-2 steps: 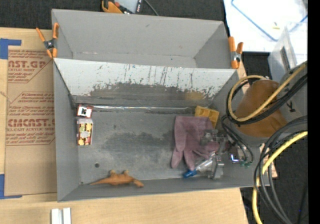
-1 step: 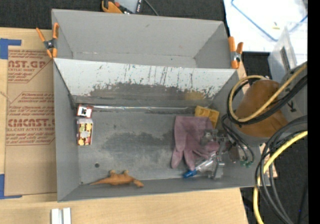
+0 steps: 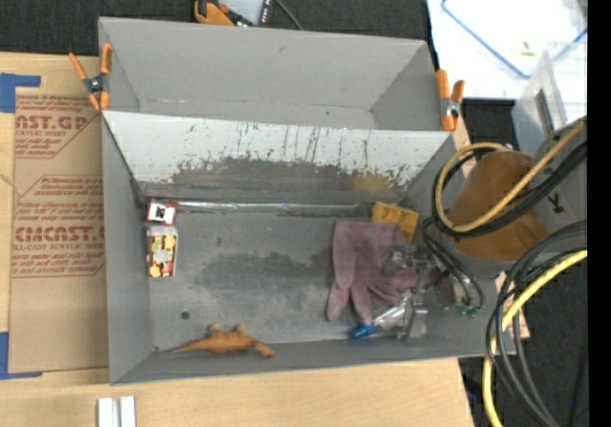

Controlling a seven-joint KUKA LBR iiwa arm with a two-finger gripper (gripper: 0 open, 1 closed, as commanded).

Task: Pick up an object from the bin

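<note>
My gripper (image 3: 410, 312) is low in the bin's right front corner, right against the lower right part of a crumpled pink cloth (image 3: 361, 267). A small blue thing (image 3: 361, 330) with a bit of clear wrapping lies on the floor just left of the gripper. A yellow block (image 3: 394, 217) sits behind the cloth, by the back right wall.
A small box with a red, white and yellow print (image 3: 160, 242) lies by the left wall. An orange toy lizard (image 3: 225, 343) stretches along the front wall. The arm with its orange cover and looped cables stands over the bin's right rim.
</note>
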